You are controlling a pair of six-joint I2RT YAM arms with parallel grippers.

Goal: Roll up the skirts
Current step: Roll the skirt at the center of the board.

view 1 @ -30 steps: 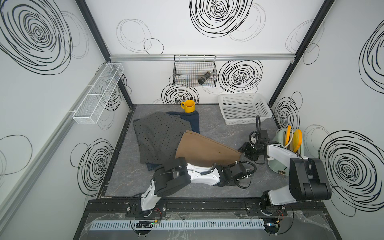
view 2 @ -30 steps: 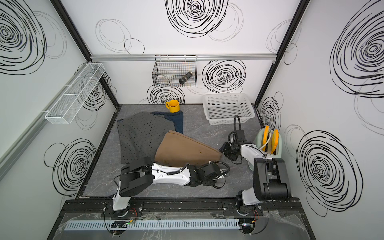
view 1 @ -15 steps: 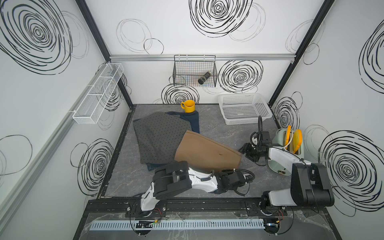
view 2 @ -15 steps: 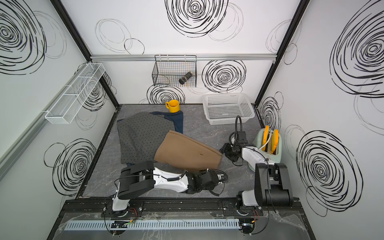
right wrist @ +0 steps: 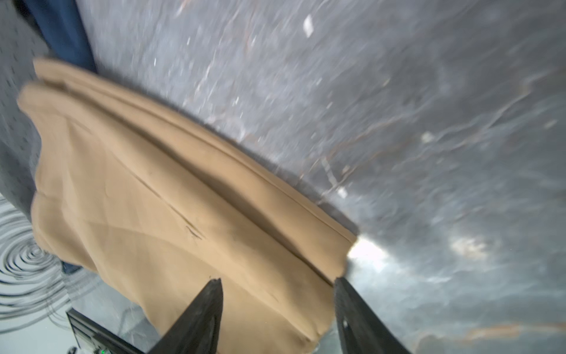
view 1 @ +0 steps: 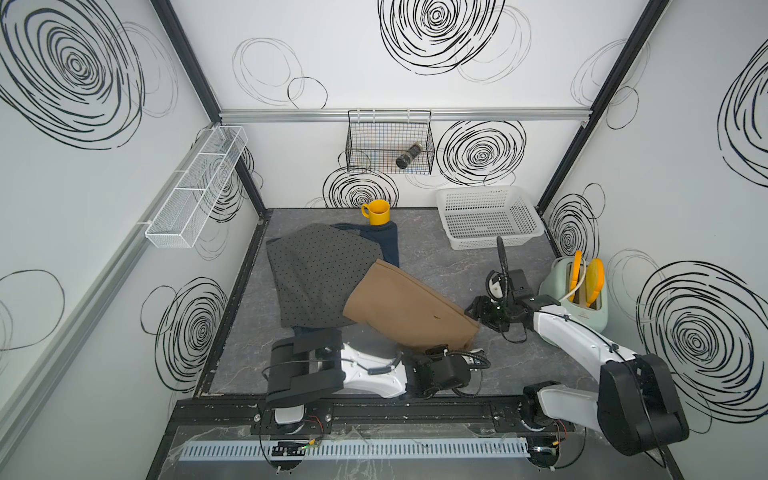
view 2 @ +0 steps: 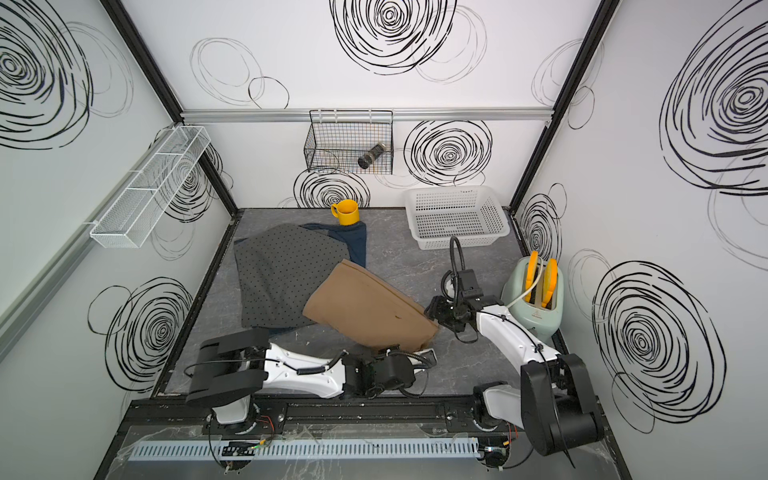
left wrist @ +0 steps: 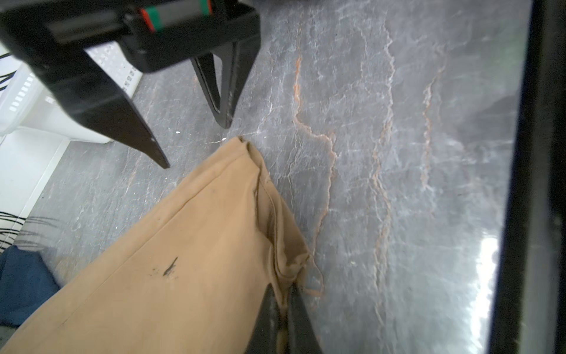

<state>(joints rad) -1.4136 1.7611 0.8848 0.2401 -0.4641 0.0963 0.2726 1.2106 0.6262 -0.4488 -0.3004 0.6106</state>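
Closed within the last second, the left fingers (left wrist: 301, 321) now pinch a hemmed, puckered corner of the tan skirt (view 1: 411, 307). Smooth, matte and trapezoid, it lies flat overlapping the dotted grey skirt (view 1: 320, 274), which covers the blue denim skirt (view 1: 384, 245) on the veined dark desk (view 1: 436, 266). Beside the hem, the right fingers (right wrist: 196, 318) stand released.
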